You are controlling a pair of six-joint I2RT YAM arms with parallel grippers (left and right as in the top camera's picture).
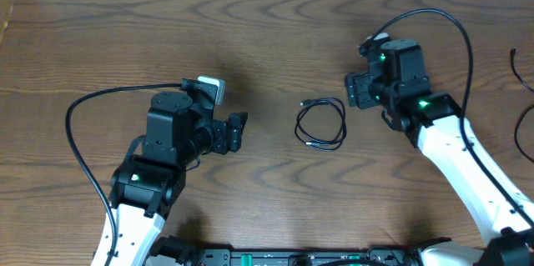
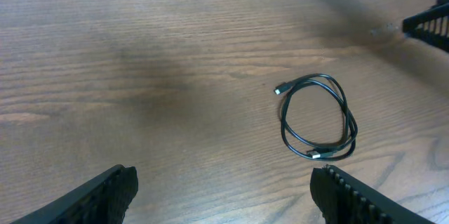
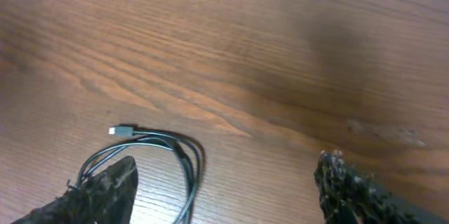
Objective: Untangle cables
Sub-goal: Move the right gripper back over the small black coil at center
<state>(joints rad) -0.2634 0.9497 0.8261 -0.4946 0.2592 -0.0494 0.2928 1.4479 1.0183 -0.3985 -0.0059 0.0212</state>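
A thin black cable (image 1: 321, 122) lies coiled in a small loop on the wooden table (image 1: 267, 41), between my two arms. It also shows in the left wrist view (image 2: 317, 116) and the right wrist view (image 3: 172, 159), with a small silver plug end at its edge. My left gripper (image 1: 237, 132) is open and empty, left of the loop and apart from it. My right gripper (image 1: 359, 91) is open and empty, just right of the loop and above the table. In the right wrist view one finger overlaps part of the loop.
Another thin black cord (image 1: 524, 99) lies at the table's far right edge. Thick black cables run from both arms. The far side of the table is bare wood.
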